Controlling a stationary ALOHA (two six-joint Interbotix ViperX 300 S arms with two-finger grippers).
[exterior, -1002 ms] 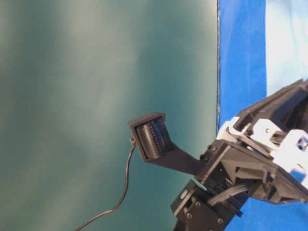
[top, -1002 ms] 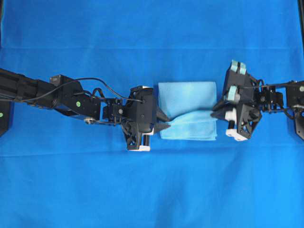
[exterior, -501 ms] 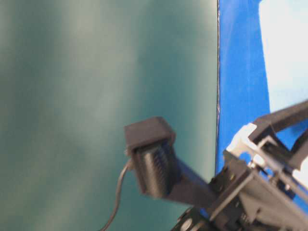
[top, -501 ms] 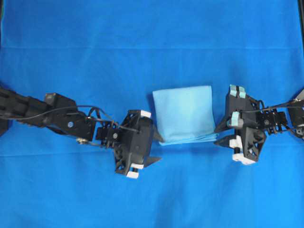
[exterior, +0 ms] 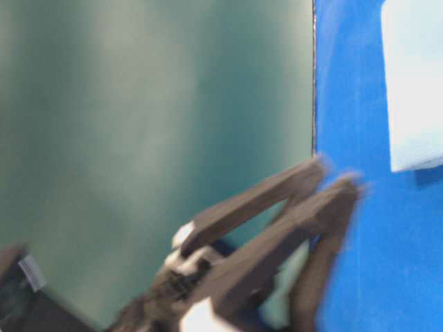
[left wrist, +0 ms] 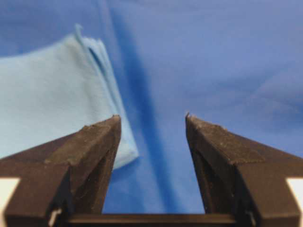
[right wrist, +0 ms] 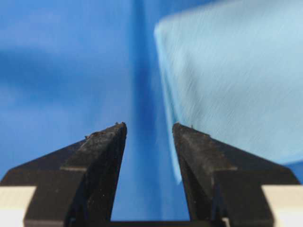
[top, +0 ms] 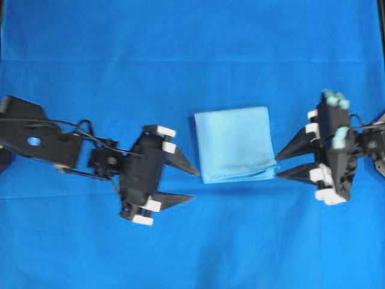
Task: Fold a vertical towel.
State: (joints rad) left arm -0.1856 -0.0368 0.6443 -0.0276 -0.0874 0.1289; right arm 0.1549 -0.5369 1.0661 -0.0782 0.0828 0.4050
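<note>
Both our end effectors have backed off the folded towel (top: 233, 143); left end effector (top: 191, 183) and right end effector (top: 277, 165) gape wide, empty, flanking it.

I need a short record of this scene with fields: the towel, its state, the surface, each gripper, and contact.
towel: light blue towel, lying on the table covering
state: folded, flat, layered edges showing along its lower side in the overhead view
surface: deep blue table covering
left gripper: left gripper, open, empty, just off the towel's lower left corner
right gripper: right gripper, open, empty, tips close by the towel's lower right corner
contact: neither gripper holds the towel; touching at the right tips cannot be told
</note>
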